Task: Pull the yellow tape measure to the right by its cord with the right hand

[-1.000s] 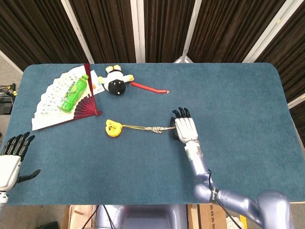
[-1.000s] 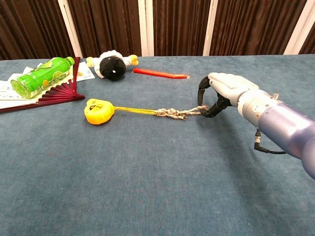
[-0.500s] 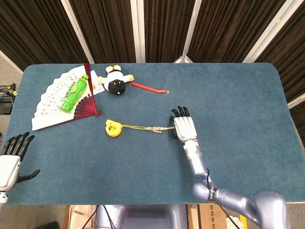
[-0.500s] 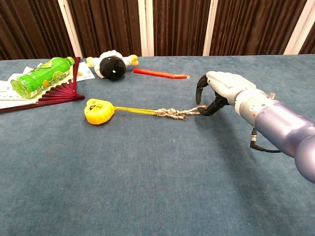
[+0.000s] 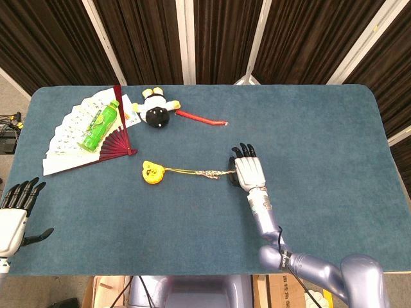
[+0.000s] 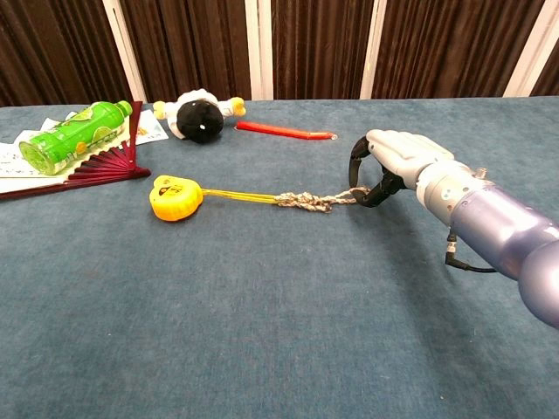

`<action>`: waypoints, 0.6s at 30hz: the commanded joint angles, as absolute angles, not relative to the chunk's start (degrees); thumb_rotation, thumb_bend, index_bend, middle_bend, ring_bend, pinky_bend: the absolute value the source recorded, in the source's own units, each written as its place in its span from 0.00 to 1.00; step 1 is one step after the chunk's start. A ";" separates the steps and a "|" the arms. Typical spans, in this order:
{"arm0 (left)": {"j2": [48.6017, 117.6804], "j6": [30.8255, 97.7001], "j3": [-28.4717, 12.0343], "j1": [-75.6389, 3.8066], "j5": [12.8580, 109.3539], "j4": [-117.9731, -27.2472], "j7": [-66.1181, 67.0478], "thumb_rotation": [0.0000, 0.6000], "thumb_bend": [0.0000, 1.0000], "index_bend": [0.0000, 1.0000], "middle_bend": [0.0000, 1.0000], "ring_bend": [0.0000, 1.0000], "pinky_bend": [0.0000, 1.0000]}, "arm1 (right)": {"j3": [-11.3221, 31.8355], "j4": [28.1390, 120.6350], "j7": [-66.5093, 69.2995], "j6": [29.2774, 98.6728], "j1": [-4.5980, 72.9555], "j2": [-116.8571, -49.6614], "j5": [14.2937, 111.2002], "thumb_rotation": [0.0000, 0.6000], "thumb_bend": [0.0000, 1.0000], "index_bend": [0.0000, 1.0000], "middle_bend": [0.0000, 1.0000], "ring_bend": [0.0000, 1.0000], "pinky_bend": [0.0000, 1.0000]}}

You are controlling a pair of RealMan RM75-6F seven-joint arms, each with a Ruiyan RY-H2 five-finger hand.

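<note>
The yellow tape measure (image 5: 151, 172) (image 6: 174, 198) lies on the blue table left of centre. Its yellow cord (image 5: 189, 172) (image 6: 253, 198) runs right to a grey knotted part (image 6: 307, 202). My right hand (image 5: 247, 171) (image 6: 390, 162) is at the cord's right end, palm down. Its fingers (image 6: 356, 161) arch over the cord's tip and the thumb sits on its near side. A gap still shows between them, and no firm pinch is visible. My left hand (image 5: 16, 215) hovers over the table's near left edge with fingers spread, holding nothing.
A paper fan (image 5: 80, 131) with a green bottle (image 5: 99, 125) (image 6: 74, 131) on it lies at the back left. A black-and-white plush toy (image 5: 156, 109) (image 6: 199, 118) and a red stick (image 5: 200, 117) (image 6: 284, 131) lie behind the cord.
The right hand's fingers lifted a little half a second ago and have come back down over the cord's end. The tape measure and cord lie where they were.
</note>
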State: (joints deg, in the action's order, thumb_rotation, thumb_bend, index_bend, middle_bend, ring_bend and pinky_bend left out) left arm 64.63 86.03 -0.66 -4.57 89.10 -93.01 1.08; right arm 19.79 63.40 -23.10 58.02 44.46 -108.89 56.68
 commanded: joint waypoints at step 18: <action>64.57 86.35 -0.54 -4.49 89.46 -92.97 0.90 1.00 0.00 0.00 0.00 0.00 0.00 | 19.55 63.30 -23.32 58.44 44.24 -109.09 55.97 1.00 0.45 0.62 0.24 0.02 0.02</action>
State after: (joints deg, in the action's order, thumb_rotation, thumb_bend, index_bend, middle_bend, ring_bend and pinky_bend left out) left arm 64.57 86.34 -0.54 -4.49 89.46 -92.97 0.89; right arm 19.55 63.32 -23.33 58.46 44.25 -109.08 55.98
